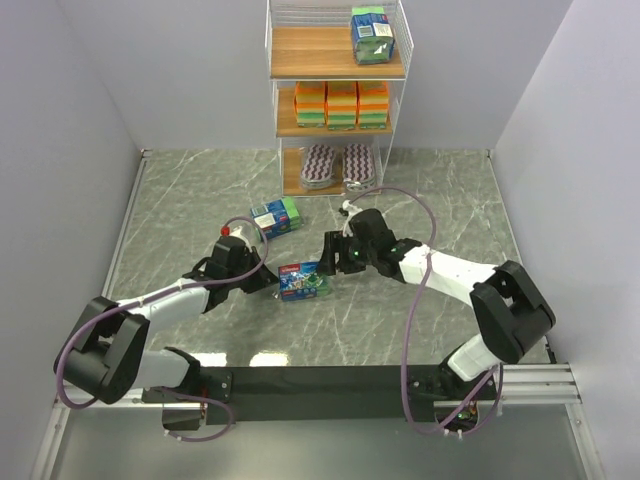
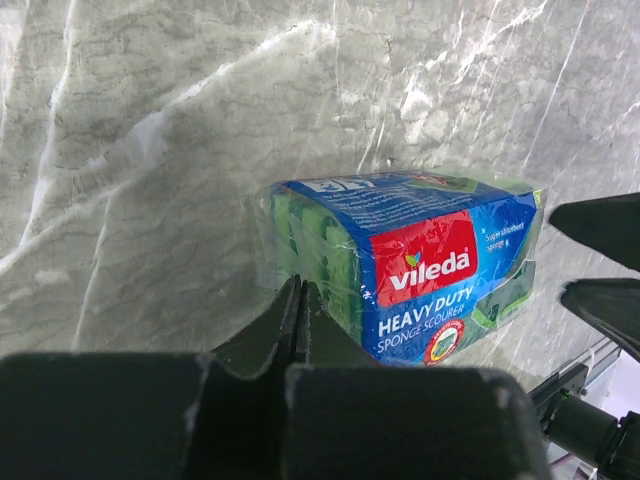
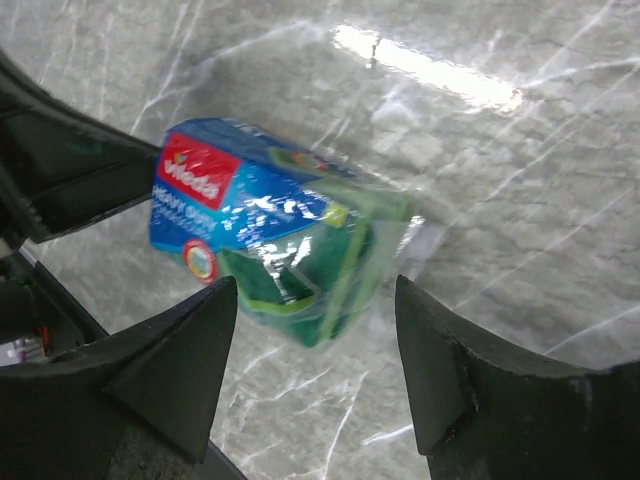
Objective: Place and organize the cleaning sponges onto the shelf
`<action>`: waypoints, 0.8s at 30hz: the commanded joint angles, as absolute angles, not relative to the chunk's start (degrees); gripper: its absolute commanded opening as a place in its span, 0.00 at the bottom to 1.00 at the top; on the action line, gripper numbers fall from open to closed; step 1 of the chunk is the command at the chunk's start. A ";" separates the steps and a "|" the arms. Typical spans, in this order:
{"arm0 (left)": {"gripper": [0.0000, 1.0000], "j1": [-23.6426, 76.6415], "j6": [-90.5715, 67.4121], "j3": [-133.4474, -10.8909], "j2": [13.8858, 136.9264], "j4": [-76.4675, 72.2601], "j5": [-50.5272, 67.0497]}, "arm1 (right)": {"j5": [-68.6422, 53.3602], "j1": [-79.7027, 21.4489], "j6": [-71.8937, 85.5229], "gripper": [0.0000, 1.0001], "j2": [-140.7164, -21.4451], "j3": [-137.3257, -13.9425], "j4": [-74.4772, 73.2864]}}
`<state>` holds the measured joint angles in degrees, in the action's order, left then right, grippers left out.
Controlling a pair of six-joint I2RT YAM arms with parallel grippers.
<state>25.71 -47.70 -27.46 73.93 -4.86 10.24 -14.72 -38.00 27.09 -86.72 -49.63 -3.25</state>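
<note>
Starting with the top external view, the left jaws are seen fully closed, with nothing gripped, their tips at the left end of a printed pack (image 1: 303, 281). The right jaws are set well apart at the pack's right end. The pack lies flat on the bench (image 1: 200, 190) between the two arms, its long axis running roughly left to right. A second printed pack (image 1: 275, 216) lies farther back and to the left, apart from both arms.

The shelf (image 1: 310, 50) stands at the far edge of the bench. A top-tier pack (image 1: 372, 35), blue-green, is carried at the right of the upper board. Three orange sponge stacks (image 1: 341, 104) are ranged side by side on the middle board. Striped oval pads (image 1: 338, 165) are held on the bottom board.

In the left wrist view, the jaws are pressed together, tips at the pack's near lower corner; whether contact is made cannot be told. The red label faces the camera, and the right jaws' dark tips are visible past the pack's far end.

In the right wrist view, the jaws stand wide, straddling the pack's green end without a visible grip. The pack is angled from upper left to lower right, its red-labelled end directed at the left jaws.
</note>
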 commanded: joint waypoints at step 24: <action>0.01 25.93 -47.20 -29.79 75.59 -4.92 9.93 | -32.08 -29.10 32.43 0.59 -93.08 -43.94 12.04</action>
<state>25.71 -47.72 -28.36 75.26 -4.95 10.28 -30.92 -30.02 31.99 -94.43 -44.31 9.50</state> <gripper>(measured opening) 0.013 0.598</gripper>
